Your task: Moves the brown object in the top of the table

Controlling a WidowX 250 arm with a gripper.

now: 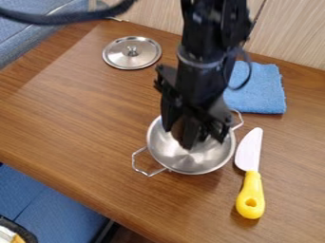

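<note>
Corner object: at the bottom left I see part of a dark-rimmed thing (24, 233), cut off by the edge of my view; I can't make out what it is.
Blue seat: padded blue fabric (60, 206) lies below the table's near edge, on the left.
Knife: it lies flat to the right of the pot, its yellow handle (252, 194) toward me and its pale blade (250, 148) pointing away, just beside the pot's rim.
Pot: the shiny metal pot (190, 163) sits upright on the wooden table (82, 118), one wire handle on its near left, the other on its far right.
Brown object: I see a brown shape (178, 129) at my gripper, over the pot's inside; the black parts hide much of it.
Gripper: my black gripper (194, 136) hangs down over the pot's opening. I cannot tell whether it is clenched on the brown object or merely around it.
Cloth: a blue cloth (263, 90) lies flat beyond the pot, on the right, partly behind my arm.
Lid: the round metal lid (120, 53) lies knob up at the far left of the table, well apart from the pot.
Background: grey-blue upholstery (25, 35) at the upper left, a pale wood panel (289, 35) behind the table.
</note>
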